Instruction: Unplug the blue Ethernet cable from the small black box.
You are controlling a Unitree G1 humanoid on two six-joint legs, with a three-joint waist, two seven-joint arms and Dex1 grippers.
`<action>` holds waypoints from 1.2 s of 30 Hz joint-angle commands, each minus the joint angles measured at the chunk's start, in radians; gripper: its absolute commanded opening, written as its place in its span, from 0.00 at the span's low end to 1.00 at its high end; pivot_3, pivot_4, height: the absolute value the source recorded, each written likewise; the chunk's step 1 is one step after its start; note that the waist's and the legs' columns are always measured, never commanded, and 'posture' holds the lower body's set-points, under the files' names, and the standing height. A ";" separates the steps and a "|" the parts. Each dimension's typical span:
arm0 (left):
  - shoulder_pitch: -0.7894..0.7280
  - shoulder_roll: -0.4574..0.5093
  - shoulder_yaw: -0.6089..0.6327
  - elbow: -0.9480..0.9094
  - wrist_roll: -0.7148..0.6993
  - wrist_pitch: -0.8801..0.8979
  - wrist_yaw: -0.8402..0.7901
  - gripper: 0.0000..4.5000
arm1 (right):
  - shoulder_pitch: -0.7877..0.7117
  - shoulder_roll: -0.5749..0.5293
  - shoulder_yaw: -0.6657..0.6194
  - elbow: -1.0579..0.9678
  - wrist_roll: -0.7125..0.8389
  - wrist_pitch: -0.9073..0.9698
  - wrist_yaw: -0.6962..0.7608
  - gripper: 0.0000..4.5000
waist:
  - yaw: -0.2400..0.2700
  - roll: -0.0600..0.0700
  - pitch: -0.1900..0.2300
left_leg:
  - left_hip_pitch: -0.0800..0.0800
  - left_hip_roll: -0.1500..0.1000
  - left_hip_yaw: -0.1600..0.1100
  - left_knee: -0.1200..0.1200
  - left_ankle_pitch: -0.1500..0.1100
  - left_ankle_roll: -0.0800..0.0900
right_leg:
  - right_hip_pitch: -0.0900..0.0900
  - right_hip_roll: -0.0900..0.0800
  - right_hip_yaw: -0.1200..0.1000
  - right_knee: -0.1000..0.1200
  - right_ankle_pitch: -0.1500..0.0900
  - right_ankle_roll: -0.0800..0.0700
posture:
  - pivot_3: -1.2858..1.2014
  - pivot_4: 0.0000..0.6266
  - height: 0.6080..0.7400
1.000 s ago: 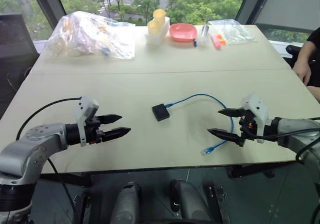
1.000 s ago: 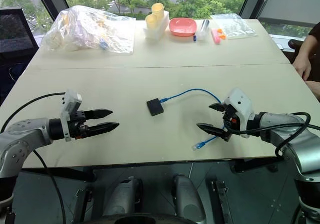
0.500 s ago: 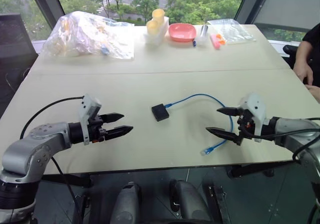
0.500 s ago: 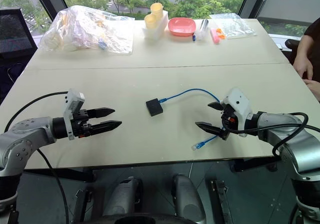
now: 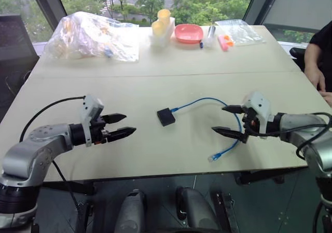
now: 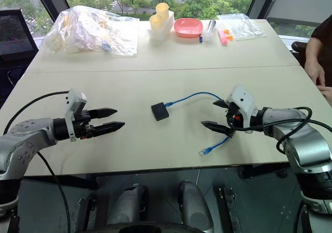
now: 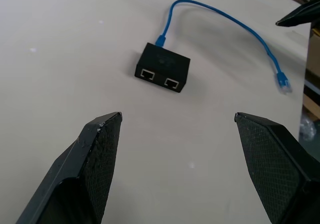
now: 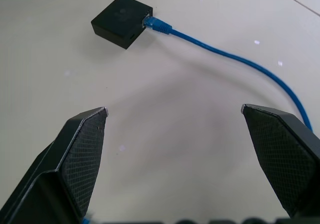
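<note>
The small black box (image 5: 166, 117) lies flat near the middle of the table, with two empty ports on one edge (image 7: 163, 73). The blue Ethernet cable (image 5: 207, 99) is plugged into its far edge (image 8: 158, 24), arcs to the right and ends in a loose plug (image 5: 214, 155) near the front edge. My left gripper (image 5: 124, 125) hovers open to the left of the box, pointing at it. My right gripper (image 5: 224, 120) hovers open to the right, over the cable's curve, also pointing at the box. Neither holds anything.
At the table's far side lie a crinkled clear plastic bag (image 5: 93, 36), a white holder with yellow cups (image 5: 163, 25), a pink dish (image 5: 189, 33) and a small bag with bright items (image 5: 233, 33). A seated person's arm (image 5: 316, 62) is at the right edge.
My right gripper has moved in toward the box, rising slightly and rolling. The left gripper has hardly moved. Box and cable lie as before.
</note>
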 commanded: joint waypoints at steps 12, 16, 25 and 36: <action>-0.012 -0.008 -0.049 -0.002 0.041 -0.063 -0.060 0.84 | -0.763 0.380 0.456 1.133 -0.488 -0.646 0.355 1.00 | 0.001 0.001 0.001 | -0.001 0.001 0.000 -0.002 0.000 0.001 | -0.001 0.002 0.000 0.002 0.001 -0.002 | 0.52 0.24 1.00; 0.052 -0.043 -0.030 -0.064 0.032 -0.055 -0.004 0.84 | -0.870 0.476 0.478 1.389 -0.584 -0.766 0.311 1.00 | 0.005 0.001 0.001 | -0.002 0.001 0.001 -0.002 0.000 0.001 | -0.001 0.001 0.001 0.002 0.001 -0.002 | 0.52 0.24 1.00; 0.116 -0.041 0.006 -0.142 0.015 -0.029 0.057 0.84 | -0.934 0.608 0.493 1.572 -0.737 -0.866 0.239 1.00 | -0.003 0.002 0.001 | 0.001 0.001 0.001 -0.001 0.000 0.001 | 0.000 0.001 0.001 0.006 0.002 -0.003 | 0.52 0.24 1.00; 0.149 -0.010 0.036 -0.164 0.006 -0.014 0.081 0.85 | -0.944 0.697 0.480 1.614 -0.836 -0.904 0.160 0.05 | -0.040 0.001 0.001 | 0.005 0.001 0.000 0.000 0.000 0.001 | 0.001 0.003 0.002 0.010 0.003 -0.005 | 0.52 0.24 1.00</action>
